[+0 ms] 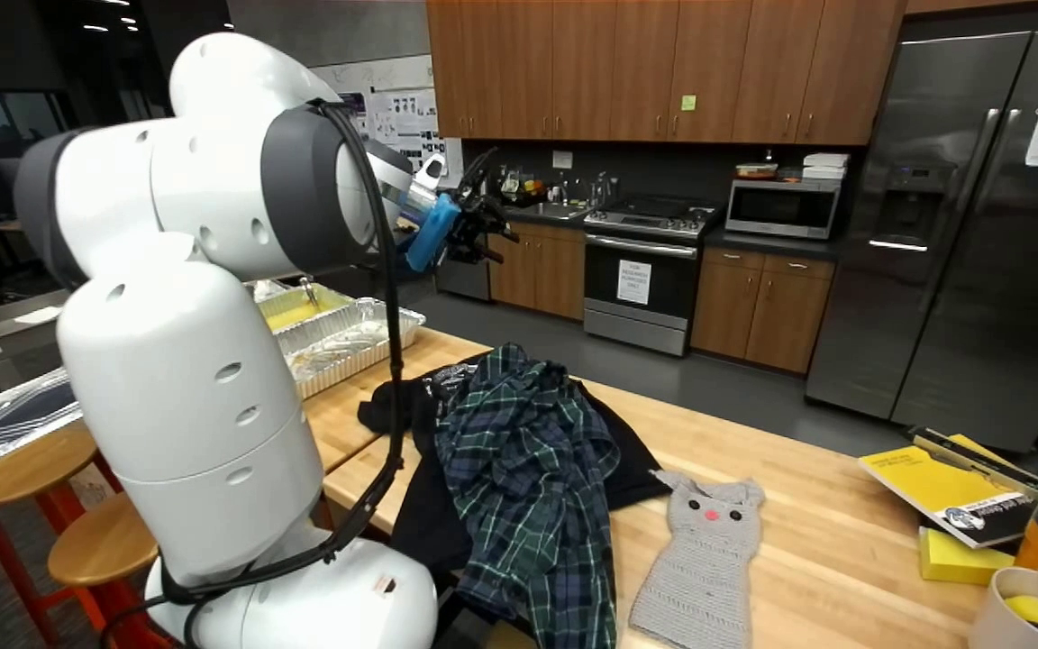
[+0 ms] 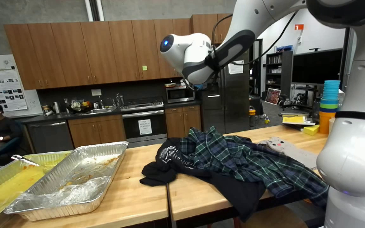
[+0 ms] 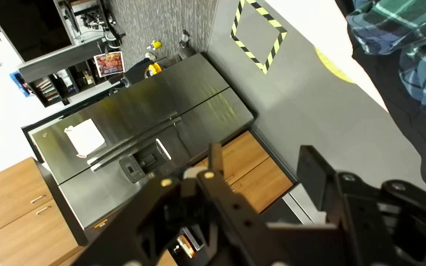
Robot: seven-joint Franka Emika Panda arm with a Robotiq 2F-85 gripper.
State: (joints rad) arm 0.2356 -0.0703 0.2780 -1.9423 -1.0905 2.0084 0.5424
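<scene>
Kitchen cabinets (image 1: 645,72) stand beyond a wooden table (image 1: 825,541), where the plaid shirt (image 1: 528,460) lies crumpled over black clothing (image 2: 242,193), its length reaching toward my base (image 1: 348,599). Well apart and higher, my gripper (image 3: 263,166) stands parted, empty.

Shirt (image 2: 233,158) atop garment (image 2: 233,190) on table (image 2: 195,196), stove (image 2: 130,126) behind

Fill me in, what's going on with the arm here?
The robot arm is raised, its gripper partly open and empty, so nothing is being handled right now. A plaid shirt lies rumpled over black clothing on the wooden table, both hanging partly over the edge. A gray knitted cat lies flat beside them, and foil trays stand at the table's other end.
</scene>
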